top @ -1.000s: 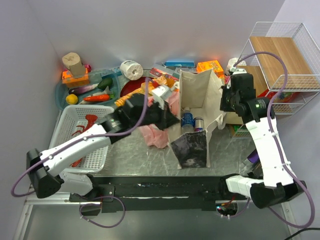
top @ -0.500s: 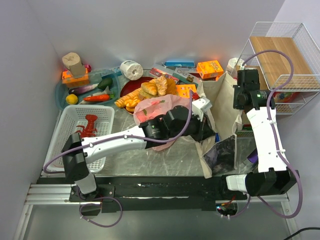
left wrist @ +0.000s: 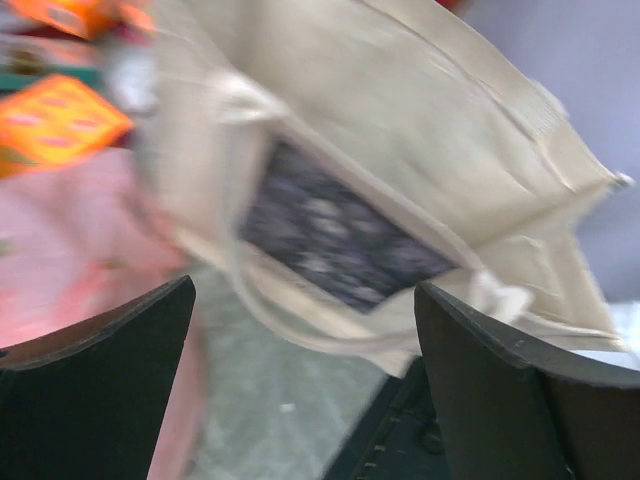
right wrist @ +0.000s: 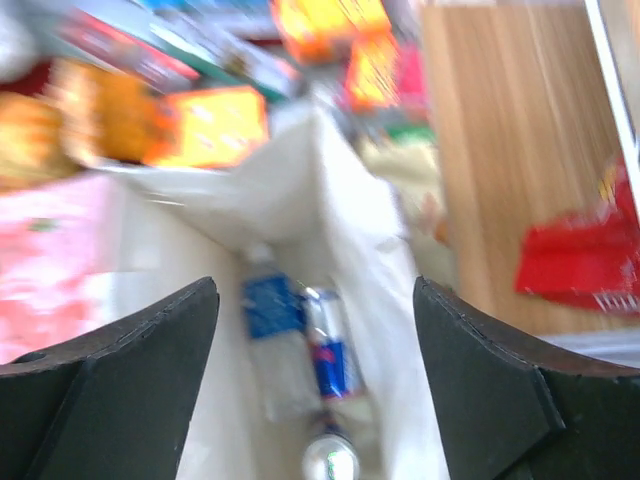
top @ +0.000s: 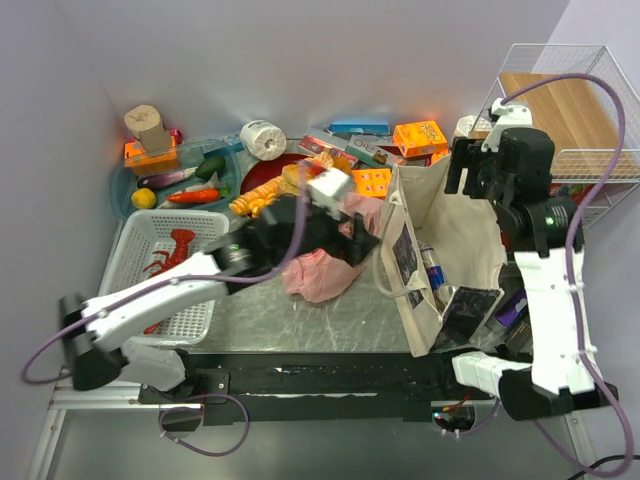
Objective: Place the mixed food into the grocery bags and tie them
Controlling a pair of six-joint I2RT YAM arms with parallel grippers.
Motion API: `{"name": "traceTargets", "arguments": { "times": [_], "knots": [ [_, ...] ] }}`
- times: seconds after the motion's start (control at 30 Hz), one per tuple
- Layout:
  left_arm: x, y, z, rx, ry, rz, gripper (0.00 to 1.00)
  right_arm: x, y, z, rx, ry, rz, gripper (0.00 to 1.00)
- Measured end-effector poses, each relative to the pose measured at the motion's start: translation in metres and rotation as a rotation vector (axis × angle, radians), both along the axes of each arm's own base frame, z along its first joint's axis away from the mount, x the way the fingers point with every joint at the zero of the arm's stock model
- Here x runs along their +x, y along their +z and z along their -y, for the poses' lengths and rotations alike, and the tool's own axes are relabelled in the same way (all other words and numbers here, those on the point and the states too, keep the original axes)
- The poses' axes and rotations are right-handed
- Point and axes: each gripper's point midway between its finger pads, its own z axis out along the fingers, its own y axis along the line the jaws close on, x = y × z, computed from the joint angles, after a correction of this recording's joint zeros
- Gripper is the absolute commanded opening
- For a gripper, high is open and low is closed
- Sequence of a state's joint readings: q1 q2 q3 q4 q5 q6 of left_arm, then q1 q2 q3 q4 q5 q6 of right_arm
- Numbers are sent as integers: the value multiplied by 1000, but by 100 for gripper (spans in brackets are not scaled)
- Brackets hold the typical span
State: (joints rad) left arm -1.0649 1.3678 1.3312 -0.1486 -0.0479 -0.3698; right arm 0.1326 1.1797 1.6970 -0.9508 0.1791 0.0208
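Observation:
The beige canvas tote stands open at the right of the table, its dark panel facing my left gripper. Inside it lie a blue-labelled bottle and two cans. The pink plastic bag lies crumpled left of the tote. My left gripper hangs open between the two bags with nothing in it. My right gripper is open above the tote's far rim, looking down into it. A lemon, red pepper, cucumber and eggplant sit in the teal tray.
A white basket holding a red lobster is at the near left. Breads, orange boxes and a paper roll crowd the back. A wire rack with a wooden shelf stands at the right.
Both grippers have gone from shut to open, letting go of the tote. My left arm drew back left toward the pink bag. The tote now stands upright further right.

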Motion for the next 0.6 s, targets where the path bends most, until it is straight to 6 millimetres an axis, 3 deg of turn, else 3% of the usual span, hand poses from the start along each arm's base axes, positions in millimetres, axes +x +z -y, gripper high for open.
{"name": "traceTargets", "arguments": {
  "times": [0.1, 0.17, 0.27, 0.3, 0.47, 0.53, 0.6],
  "knots": [
    [19, 12, -49, -11, 97, 33, 96, -10, 33, -30, 31, 102, 110, 84],
    [34, 13, -81, -9, 165, 38, 96, -19, 53, -61, 64, 207, 177, 84],
    [61, -10, -120, 37, 272, 2, 99, -34, 67, -109, 136, 374, 236, 82],
    [68, -23, -129, 60, 299, -22, 96, -37, 66, -121, 157, 412, 240, 80],
    [71, -112, -142, 205, 325, -204, 77, -49, 20, -190, 231, 596, 139, 76],
    [70, -136, -145, 240, 330, -264, 72, -52, -1, -213, 251, 646, 90, 74],
    [70, -154, -149, 251, 341, -312, 66, -53, -36, -234, 260, 682, 4, 74]
  ]
}}
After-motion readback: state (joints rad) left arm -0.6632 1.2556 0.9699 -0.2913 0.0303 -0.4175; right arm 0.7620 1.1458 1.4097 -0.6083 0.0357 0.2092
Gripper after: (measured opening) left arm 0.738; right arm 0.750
